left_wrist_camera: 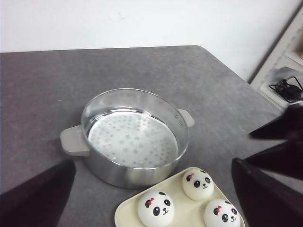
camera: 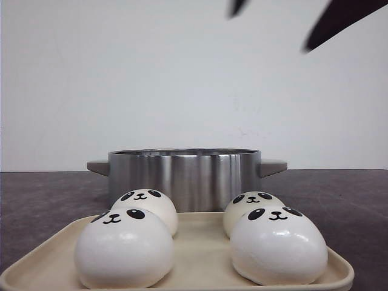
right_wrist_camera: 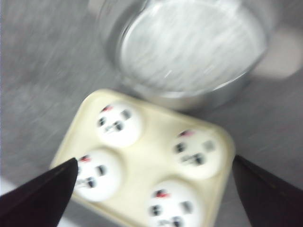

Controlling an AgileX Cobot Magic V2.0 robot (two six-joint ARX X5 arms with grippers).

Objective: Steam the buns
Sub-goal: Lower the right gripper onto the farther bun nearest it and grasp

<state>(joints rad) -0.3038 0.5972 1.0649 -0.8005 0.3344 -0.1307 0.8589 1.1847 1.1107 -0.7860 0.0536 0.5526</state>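
Dark grey speckled table [left_wrist_camera: 42, 94], matte. Directly on it: steel steamer pot [camera: 183, 176] with grey side handles and perforated insert, and just beside it, a cream tray [camera: 200, 257] with rounded corners, carrying the buns [camera: 124, 247]

We saw 4 glossy white buns [camera: 124, 248] with black panda faces and red bows on a cream tray [camera: 200, 254], below the claw, beside a silver, grey-handled steamer pot [camera: 183, 176].
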